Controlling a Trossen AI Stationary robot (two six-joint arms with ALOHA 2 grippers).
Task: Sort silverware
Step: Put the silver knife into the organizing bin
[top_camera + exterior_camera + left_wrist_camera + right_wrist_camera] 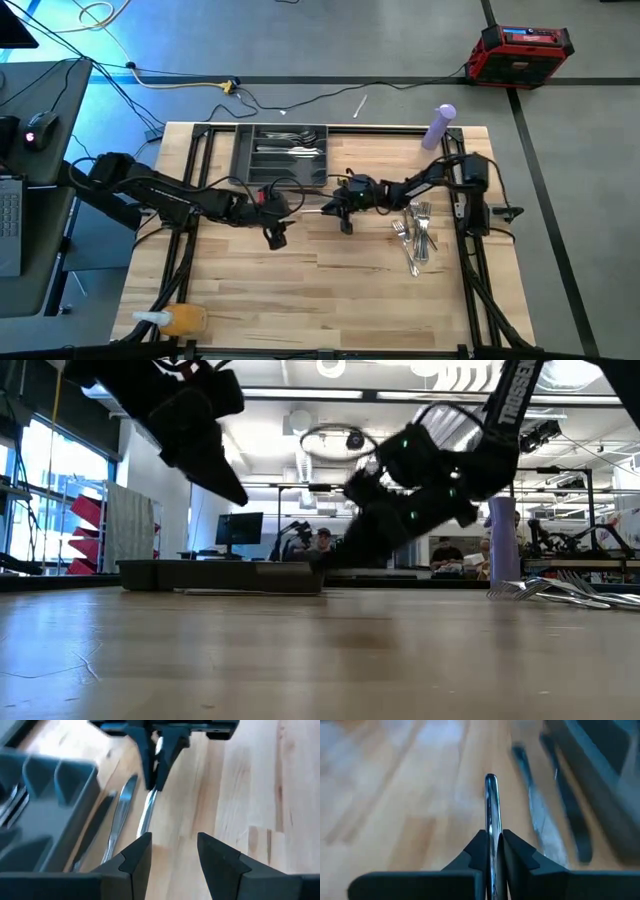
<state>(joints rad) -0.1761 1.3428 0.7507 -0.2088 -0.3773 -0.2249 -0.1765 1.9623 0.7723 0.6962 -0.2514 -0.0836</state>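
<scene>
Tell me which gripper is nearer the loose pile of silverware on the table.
Right. The right gripper sits just beside the silverware pile, toward the table's middle, shut on a single utensil. The left gripper hangs farther off, beyond the right one.

Two dark arms (pixel 170 195), black cables along links; white TROSSEN lettering on one; green lights on the wrist.

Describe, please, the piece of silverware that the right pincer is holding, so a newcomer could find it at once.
Start at the dark grey tray at the table's far edge. Just in front of it, mid-table, the right pincer is shut on a slim silver handle. Unlike the loose pile of silverware to the right, it is the only piece held.
</scene>
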